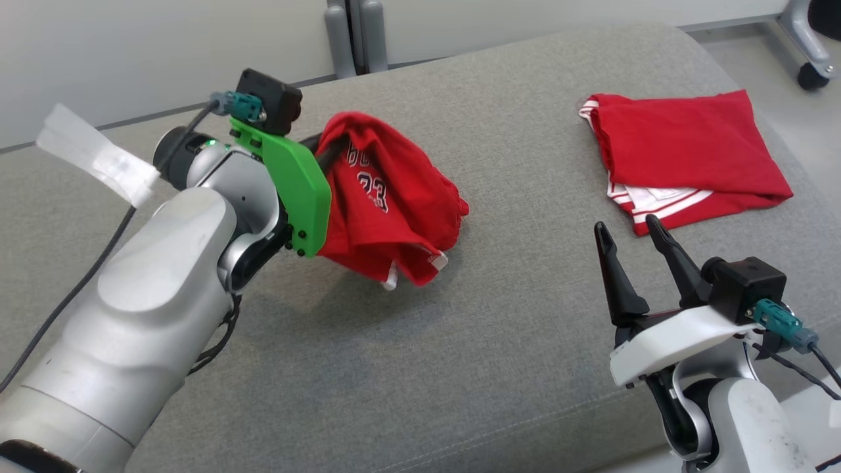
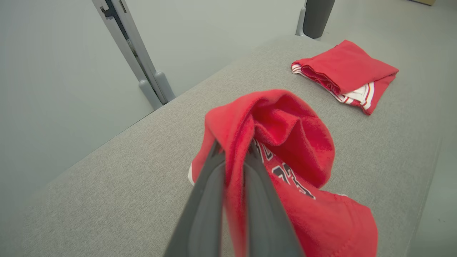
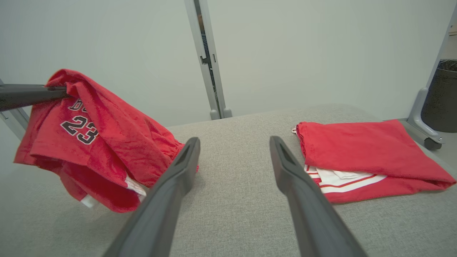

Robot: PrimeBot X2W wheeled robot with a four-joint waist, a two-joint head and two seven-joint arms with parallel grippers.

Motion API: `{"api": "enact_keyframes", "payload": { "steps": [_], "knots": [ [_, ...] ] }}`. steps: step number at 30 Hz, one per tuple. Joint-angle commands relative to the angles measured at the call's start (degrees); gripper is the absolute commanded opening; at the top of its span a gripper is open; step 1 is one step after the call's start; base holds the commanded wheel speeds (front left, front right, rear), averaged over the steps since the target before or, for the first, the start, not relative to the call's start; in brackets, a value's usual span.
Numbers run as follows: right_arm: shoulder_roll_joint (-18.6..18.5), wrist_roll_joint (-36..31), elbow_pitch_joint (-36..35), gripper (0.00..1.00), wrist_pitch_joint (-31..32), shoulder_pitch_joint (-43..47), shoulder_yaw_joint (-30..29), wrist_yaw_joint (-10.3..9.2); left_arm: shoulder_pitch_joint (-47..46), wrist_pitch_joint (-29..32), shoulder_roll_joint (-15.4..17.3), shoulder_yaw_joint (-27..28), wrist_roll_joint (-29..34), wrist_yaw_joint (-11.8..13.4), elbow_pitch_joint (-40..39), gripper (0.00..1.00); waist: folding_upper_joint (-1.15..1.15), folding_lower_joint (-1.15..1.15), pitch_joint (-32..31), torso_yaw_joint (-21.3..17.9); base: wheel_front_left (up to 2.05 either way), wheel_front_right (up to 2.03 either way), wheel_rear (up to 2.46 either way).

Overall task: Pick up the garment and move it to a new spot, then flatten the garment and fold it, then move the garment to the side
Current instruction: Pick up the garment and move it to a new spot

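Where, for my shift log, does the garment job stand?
Done: crumpled red number-23 jersey lifted off the grey fabric cushion, pinched in the left gripper. In hand: carrying it to a new spot. Left: flattening, folding, moving aside. The right gripper waits open beside a folded red garment.

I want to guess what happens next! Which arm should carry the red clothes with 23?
Left, probably: the left gripper is shut on the garment, hanging over the cushion. The right gripper is open and empty.

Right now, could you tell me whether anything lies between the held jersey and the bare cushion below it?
Nothing visible does. The jersey hangs from the left end effector over bare grey cushion; the folded red garment lies apart, to the right.
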Motion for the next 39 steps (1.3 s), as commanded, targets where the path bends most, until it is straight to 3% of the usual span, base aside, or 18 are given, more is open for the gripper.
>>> {"api": "enact_keyframes", "payload": {
  "steps": [1, 9, 15, 23, 24, 26, 27, 28, 39],
  "knots": [
    [-0.1, 0.5, 0.6, 1.00, -0.8, -1.3, 0.5, -0.03, 0.5, -0.1, 1.1, -2.4, 1.8, -0.2, 2.2, 0.00, 0.00, 0.01, 2.7, -3.4, 0.00, 0.00, 0.00],
    [-0.1, 1.1, 2.1, 1.00, -2.3, -2.5, 1.4, -0.03, 1.7, -1.5, 4.9, -11.9, 4.8, -0.2, 7.6, 0.00, 0.00, 0.01, 4.1, -5.2, 0.00, 0.00, 0.00],
    [-0.1, 1.4, 3.1, 1.00, -2.8, -3.0, 1.3, -0.03, -1.2, -5.8, 9.5, -22.7, 10.8, -0.2, 9.0, 0.00, 0.00, 0.01, 4.2, -5.2, 0.00, 0.00, 0.00],
    [-0.1, 1.5, 3.9, 1.00, -2.9, -3.2, 2.5, -0.03, -0.6, -8.3, 11.1, -25.0, 20.4, -0.2, 7.9, 0.00, 0.00, 0.01, 3.1, -4.6, 0.00, 0.00, 0.00],
    [-0.1, 1.5, 4.0, 1.00, -2.8, -3.2, 2.7, -0.03, 0.0, -8.2, 11.2, -25.0, 20.7, -0.2, 8.2, 0.10, 0.00, 0.01, 3.0, -4.6, 0.00, 0.00, 0.00],
    [-0.1, 1.6, 4.2, 1.00, -2.8, -3.1, 3.0, -0.03, 1.0, -8.2, 11.2, -25.0, 21.0, -0.2, 8.9, 0.46, 0.00, 0.01, 2.8, -4.6, 0.00, 0.00, 0.00],
    [-0.1, 1.6, 4.2, 1.00, -2.7, -3.0, 3.0, -0.03, 1.3, -8.3, 11.1, -24.9, 19.8, -0.2, 9.6, 0.70, 0.00, 0.01, 2.7, -4.6, 0.00, 0.00, 0.00],
    [-0.1, 1.6, 4.1, 1.00, -2.6, -2.9, 3.1, -0.03, 1.7, -8.0, 11.0, -24.9, 18.6, -0.2, 10.6, 1.00, 0.00, 0.01, 2.6, -4.6, 0.00, 0.00, 0.00],
    [-0.1, 0.6, 3.8, 1.00, -1.9, -0.7, 1.6, -0.03, 1.8, -10.9, 9.4, -21.4, 2.6, -0.2, 16.3, 1.00, 0.00, 0.01, -0.4, -1.6, 0.00, 0.00, 0.00]
  ]
}}
